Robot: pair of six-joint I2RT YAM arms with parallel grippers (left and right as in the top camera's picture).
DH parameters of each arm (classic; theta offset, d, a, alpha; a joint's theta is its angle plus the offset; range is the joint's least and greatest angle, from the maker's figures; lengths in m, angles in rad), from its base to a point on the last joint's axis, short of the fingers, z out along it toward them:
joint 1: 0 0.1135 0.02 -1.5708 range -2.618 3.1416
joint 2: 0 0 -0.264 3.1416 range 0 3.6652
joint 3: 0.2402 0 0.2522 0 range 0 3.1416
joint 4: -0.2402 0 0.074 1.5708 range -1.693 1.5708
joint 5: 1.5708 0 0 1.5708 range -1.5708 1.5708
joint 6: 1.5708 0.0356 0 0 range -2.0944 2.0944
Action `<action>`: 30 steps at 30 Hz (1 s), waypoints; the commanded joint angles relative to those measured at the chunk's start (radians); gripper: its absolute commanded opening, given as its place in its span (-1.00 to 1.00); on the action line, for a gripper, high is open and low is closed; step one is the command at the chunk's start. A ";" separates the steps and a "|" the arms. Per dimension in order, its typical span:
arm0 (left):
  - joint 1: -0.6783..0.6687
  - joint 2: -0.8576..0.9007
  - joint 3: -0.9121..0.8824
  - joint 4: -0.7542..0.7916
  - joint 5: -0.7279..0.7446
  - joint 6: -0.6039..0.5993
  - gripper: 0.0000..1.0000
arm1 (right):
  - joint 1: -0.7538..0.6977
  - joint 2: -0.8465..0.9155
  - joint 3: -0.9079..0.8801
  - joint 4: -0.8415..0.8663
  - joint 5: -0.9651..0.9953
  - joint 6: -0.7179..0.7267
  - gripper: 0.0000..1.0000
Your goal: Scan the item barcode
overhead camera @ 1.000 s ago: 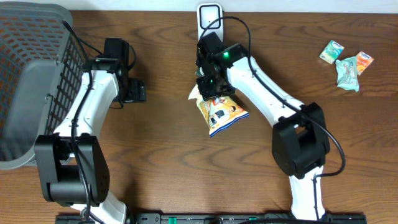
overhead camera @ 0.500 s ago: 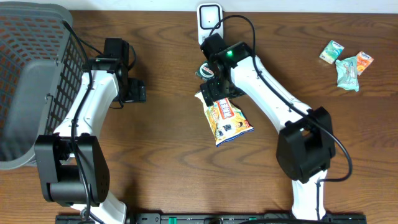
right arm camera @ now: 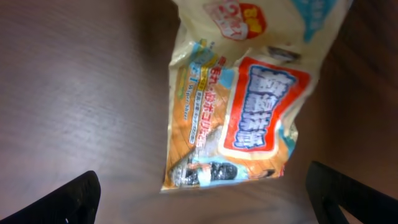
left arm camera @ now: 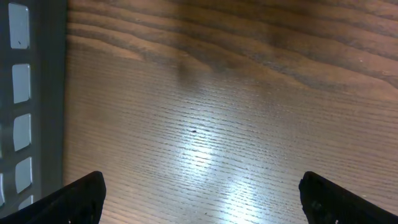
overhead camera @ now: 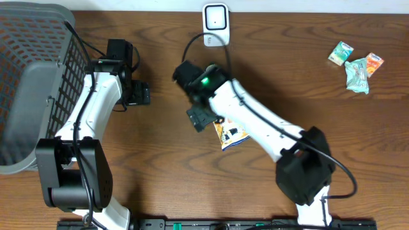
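I am holding my right gripper (overhead camera: 199, 118) over the middle of the brown wooden table (overhead camera: 160, 179) with its two black fingers spread wide and nothing pinched between them. The yellow and orange crinkled plastic bag of wiper sheets is lying flat on the wood, partly tucked under my right arm in the overhead view. From my right wrist, the wiper sheet bag (right arm camera: 239, 106) is showing its red and blue printed face just ahead of the right gripper (right arm camera: 208, 198), apart from both fingertips (right arm camera: 78, 198). That view is smeared, so I cannot say whether a barcode is facing up. The white upright barcode scanner (overhead camera: 215, 19) is standing at the far edge of the table, well apart from the bag. I am keeping my left gripper (overhead camera: 137, 94) near the grey mesh plastic basket (overhead camera: 38, 76), and in its wrist view the left gripper (left arm camera: 202, 199) is gaping wide over bare wood. Three small foil packets (overhead camera: 356, 64) are lying together near the far right corner.
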 commanded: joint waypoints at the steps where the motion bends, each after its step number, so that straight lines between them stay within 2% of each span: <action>1: 0.001 0.001 -0.003 -0.003 -0.006 0.006 0.96 | 0.035 0.056 -0.061 0.029 0.206 0.110 0.99; 7: 0.001 0.001 -0.003 -0.003 -0.006 0.006 0.96 | 0.042 0.064 -0.187 0.167 0.232 0.116 0.98; 11: 0.001 0.001 -0.003 -0.003 -0.006 0.006 0.96 | 0.045 0.064 -0.259 0.225 0.266 0.116 0.87; 13: 0.001 0.001 -0.003 -0.003 -0.006 0.006 0.95 | 0.045 0.064 -0.300 0.268 0.266 0.116 0.69; 15: 0.001 0.001 -0.003 -0.003 -0.006 0.006 0.95 | 0.044 0.064 -0.331 0.299 0.266 0.116 0.19; 16: 0.001 0.001 -0.003 -0.003 -0.006 0.006 0.95 | 0.044 0.064 -0.336 0.303 0.265 0.116 -0.15; 17: 0.001 0.001 -0.003 -0.003 -0.006 0.006 0.95 | 0.044 0.064 -0.335 0.303 0.257 0.116 -0.64; 19: 0.001 0.001 -0.003 -0.003 -0.006 0.006 0.95 | 0.042 0.063 -0.321 0.295 0.241 0.116 -0.98; 23: 0.001 0.001 -0.003 -0.003 -0.006 0.006 0.95 | 0.011 0.053 -0.239 0.221 0.152 0.114 -0.98; 25: 0.001 0.001 -0.003 -0.003 -0.006 0.006 0.96 | -0.019 0.044 -0.174 0.171 0.073 0.066 -0.98; 27: 0.001 0.001 -0.003 -0.003 -0.006 0.006 0.95 | -0.085 0.019 -0.070 0.106 -0.149 -0.085 -0.98; 30: 0.001 0.001 -0.003 -0.003 -0.006 0.006 0.96 | -0.166 -0.013 -0.004 0.064 -0.453 -0.259 -0.98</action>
